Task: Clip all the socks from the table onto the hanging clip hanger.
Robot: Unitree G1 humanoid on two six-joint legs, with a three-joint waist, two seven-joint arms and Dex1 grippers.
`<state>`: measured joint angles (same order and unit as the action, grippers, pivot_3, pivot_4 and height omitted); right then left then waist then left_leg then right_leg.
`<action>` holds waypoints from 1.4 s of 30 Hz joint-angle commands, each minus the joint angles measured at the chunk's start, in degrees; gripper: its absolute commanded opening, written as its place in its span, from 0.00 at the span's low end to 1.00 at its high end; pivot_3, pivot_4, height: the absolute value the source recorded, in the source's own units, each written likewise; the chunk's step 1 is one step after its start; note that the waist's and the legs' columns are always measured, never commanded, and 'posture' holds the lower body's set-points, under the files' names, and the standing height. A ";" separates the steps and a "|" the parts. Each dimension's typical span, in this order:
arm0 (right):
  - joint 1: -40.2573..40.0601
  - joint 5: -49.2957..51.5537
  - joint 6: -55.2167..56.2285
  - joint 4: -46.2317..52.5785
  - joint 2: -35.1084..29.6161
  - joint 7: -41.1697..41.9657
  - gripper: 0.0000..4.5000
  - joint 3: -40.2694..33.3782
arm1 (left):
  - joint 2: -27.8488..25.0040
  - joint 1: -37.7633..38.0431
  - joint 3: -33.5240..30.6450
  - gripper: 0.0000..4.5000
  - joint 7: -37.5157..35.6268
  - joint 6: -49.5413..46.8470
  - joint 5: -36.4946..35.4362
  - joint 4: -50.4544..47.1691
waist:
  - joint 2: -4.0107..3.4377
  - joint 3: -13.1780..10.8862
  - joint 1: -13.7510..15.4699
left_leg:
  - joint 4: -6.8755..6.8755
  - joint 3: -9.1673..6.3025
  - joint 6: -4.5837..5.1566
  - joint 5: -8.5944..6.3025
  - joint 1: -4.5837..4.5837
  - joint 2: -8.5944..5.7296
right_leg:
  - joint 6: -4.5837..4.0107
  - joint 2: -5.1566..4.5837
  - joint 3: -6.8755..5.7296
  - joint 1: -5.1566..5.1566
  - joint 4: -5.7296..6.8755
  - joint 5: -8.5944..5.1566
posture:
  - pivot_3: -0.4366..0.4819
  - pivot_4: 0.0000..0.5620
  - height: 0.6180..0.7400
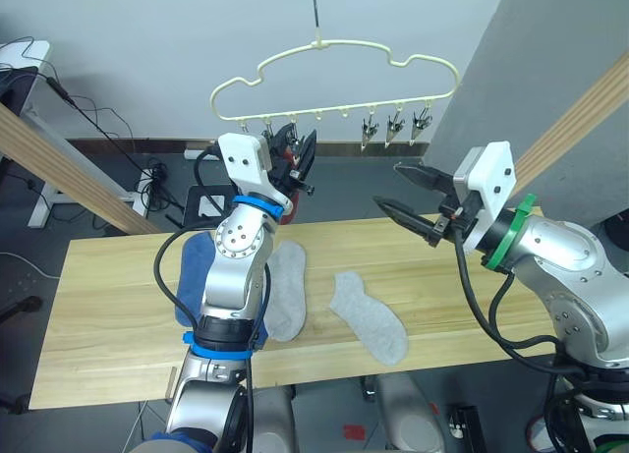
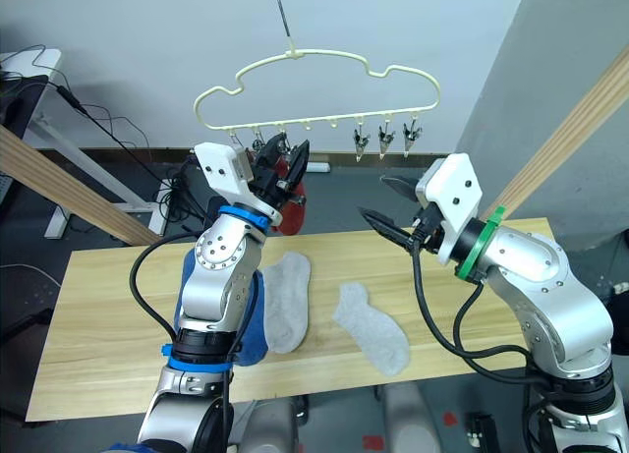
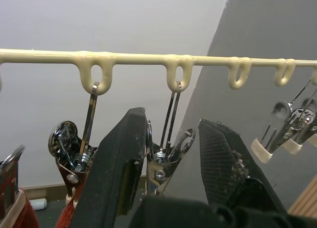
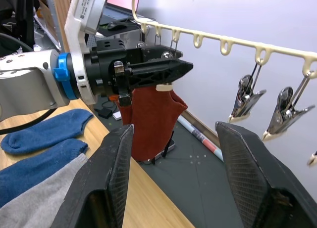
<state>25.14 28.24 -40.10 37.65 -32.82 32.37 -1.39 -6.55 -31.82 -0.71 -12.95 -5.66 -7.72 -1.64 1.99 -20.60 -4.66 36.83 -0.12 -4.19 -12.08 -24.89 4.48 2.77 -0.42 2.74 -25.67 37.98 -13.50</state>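
A long pale wooden table [image 1: 118,306] is stretching across the room, carrying four socks. Two blue socks [image 4: 44,131] are lying toward 9 o'clock, partly behind the left arm, and two light grey socks [image 1: 369,315] are lying near the centre, one just beside the blue ones. Above the table's far edge, at 12 o'clock, the cloud-shaped clip hanger [image 1: 334,80] is hanging with its row of metal clips. Rust red sock fabric [image 4: 151,116] is dangling from the clips at the hanger's 9 o'clock end.

The left end effector [image 3: 171,154] is reaching up at the hanger, its fingers released and straddling an empty clip [image 3: 166,159] beside the red fabric. The right end effector [image 1: 413,202] is hovering open and empty at 3 o'clock, above the table.

The red pair appears clipped; four socks remain. The next move likely calls for lowering an arm to grasp a grey or blue sock, then pressing a clip open.
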 commanded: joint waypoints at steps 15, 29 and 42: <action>-2.59 1.04 1.81 1.73 -0.81 0.11 0.61 -1.69 | 0.04 -0.49 -0.48 0.03 -0.27 2.17 -0.31 -1.01 | 0.00 0.00 -0.08 | 0.00 0.00 0.00 0.00 0.01 0.00 | 0.00 0.00 0.00 0.00 0.01 0.00 | 0.27 0.66 1.00; -20.39 -14.05 -3.63 2.43 6.18 -17.91 0.97 12.84 | -4.28 -1.70 -1.15 0.03 -7.13 0.53 -3.73 -1.45 | 0.00 -0.01 -0.04 | -0.08 0.05 -0.01 0.01 0.00 0.01 | 0.01 0.00 0.05 -0.06 0.00 -0.01 | 0.30 0.67 1.00; -22.31 -32.64 5.31 -13.83 15.68 -24.41 1.00 31.63 | -6.58 -2.02 -1.36 0.03 -12.08 -3.50 -7.33 -2.66 | -0.01 -0.01 -0.10 | -0.10 0.06 -0.01 0.01 0.02 0.03 | 0.00 0.00 0.04 -0.10 -0.01 -0.02 | 0.31 0.70 1.00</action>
<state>2.75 -3.02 -36.39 24.06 -17.63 8.14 29.27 -12.70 -33.17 -1.98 -24.38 -9.06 -14.23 -1.77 1.98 -20.61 -4.76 36.71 -0.06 -4.20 -12.07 -24.87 4.51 2.78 -0.42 2.77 -25.77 37.96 -13.51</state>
